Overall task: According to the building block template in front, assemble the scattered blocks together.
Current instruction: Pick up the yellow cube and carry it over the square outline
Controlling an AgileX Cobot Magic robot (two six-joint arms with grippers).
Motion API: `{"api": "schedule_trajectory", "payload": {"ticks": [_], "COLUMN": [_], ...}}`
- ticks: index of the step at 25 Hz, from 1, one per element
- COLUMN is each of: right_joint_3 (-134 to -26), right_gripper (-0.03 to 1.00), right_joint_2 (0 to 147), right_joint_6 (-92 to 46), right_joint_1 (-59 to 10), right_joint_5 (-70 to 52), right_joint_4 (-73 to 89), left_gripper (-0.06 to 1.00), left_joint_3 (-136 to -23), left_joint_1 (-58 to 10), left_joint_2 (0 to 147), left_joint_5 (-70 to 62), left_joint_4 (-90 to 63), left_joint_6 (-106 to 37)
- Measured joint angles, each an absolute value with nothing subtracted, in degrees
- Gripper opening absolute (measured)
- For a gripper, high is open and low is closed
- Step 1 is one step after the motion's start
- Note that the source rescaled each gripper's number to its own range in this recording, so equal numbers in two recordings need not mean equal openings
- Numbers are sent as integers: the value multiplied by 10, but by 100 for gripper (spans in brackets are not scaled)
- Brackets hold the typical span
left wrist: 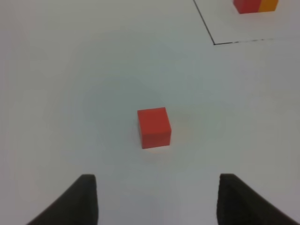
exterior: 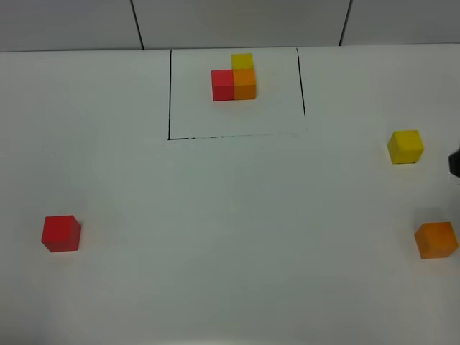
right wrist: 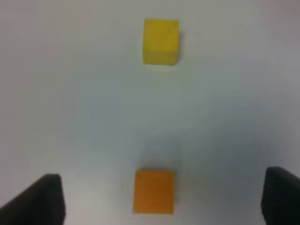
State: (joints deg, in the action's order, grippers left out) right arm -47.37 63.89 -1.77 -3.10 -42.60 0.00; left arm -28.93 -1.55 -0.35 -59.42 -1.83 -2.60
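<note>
The building block template [exterior: 235,77] is an L of red, orange and yellow cubes inside a black drawn frame [exterior: 169,93] at the far middle. The scattered red cube [exterior: 60,233] lies at the near left, the yellow cube [exterior: 405,146] at the right and the orange cube [exterior: 436,240] at the near right. My left gripper [left wrist: 157,199] is open and empty, with the red cube [left wrist: 153,127] on the table well beyond and below its fingertips. My right gripper [right wrist: 160,192] is open, with the orange cube [right wrist: 153,191] on the table far below its wide-spread fingers. The yellow cube [right wrist: 161,41] lies further ahead.
The white table [exterior: 230,215] carries only the cubes. A corner of the frame [left wrist: 213,42] and part of the template [left wrist: 255,4] show in the left wrist view. A dark part of my right arm [exterior: 454,164] shows at the right edge.
</note>
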Motion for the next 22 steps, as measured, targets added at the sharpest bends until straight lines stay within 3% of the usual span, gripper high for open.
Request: {"api": "schedule_trajectory", "payload": {"ticks": [5, 11, 22], "right_joint_3": [-618, -784, -834], "right_gripper": [79, 79, 79], "right_joint_2": [854, 1036, 1125], "right_joint_6": [-18, -21, -12], "right_joint_1": [-31, -31, -31], "right_joint_5": [-429, -520, -519], "right_joint_4": [0, -17, -21], "left_gripper": [24, 24, 24], "left_joint_3": [-289, -289, -289], "left_joint_1": [-15, -15, -15], "left_joint_2": [-3, -3, -3], "left_joint_5": [-594, -594, -595], "left_joint_4": [-3, 0, 0], "left_joint_6": [-21, -20, -20]}}
